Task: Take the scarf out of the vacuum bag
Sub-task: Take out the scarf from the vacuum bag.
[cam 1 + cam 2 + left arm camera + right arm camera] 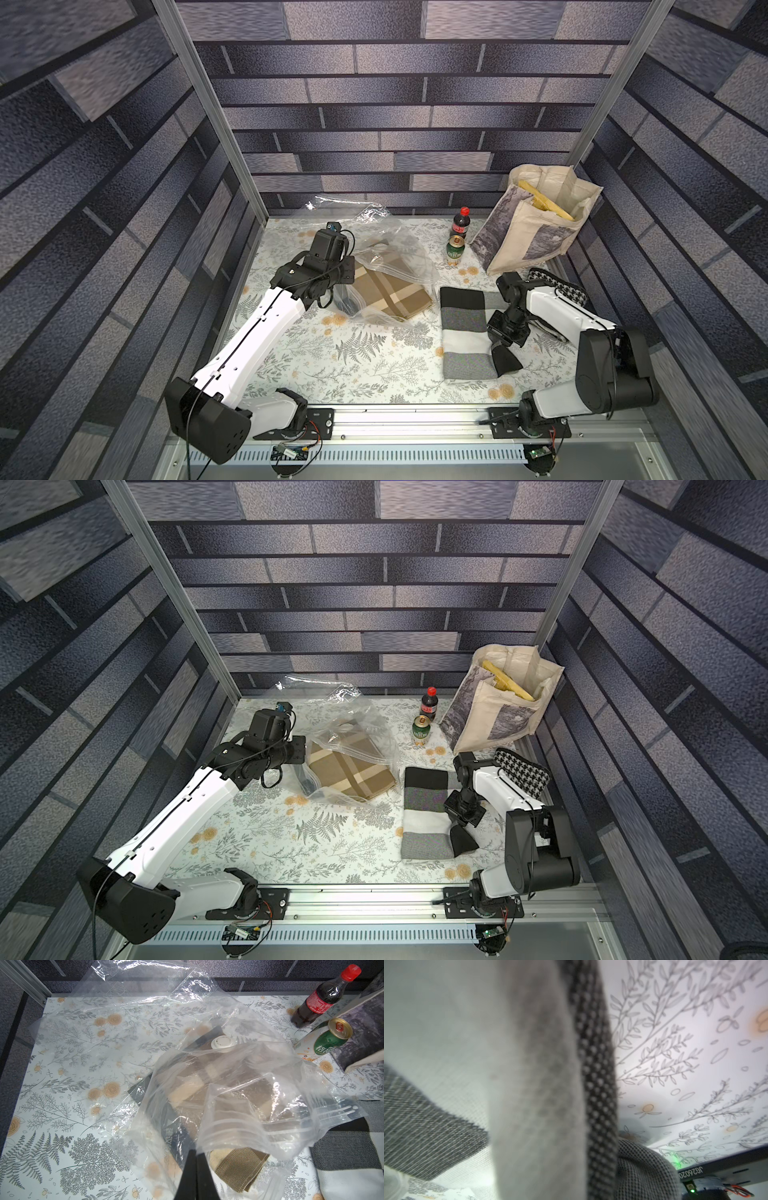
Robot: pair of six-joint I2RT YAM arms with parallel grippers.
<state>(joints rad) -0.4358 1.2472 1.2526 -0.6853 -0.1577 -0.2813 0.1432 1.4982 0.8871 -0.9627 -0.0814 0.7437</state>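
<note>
One brown scarf (pixel 234 1167) lies on the table (pixel 332 374), mostly inside the vacuum bag (pixel 249 1088), with a corner poking out. The left fingers (pixel 188 1172) are clamped on the bag's edge. The right fingers (pixel 505 359) are closed on a striped scarf (pixel 463 332). Next they probably need to grab that corner and pull.

Back wall (pixel 407 124): printed panel, long grey-blue bricks with dark joints.
Side walls (pixel 104 208): same print, left and right.
Corner posts (pixel 218 124): two bare aluminium bars, leaning outward toward the top.
Table (pixel 365 365): pale cloth with grey ferns and orange blossoms.
Front rail (pixel 415 419): aluminium, catching a bright glint.
Slotted white strip (pixel 415 455): just in front of the rail.
</note>
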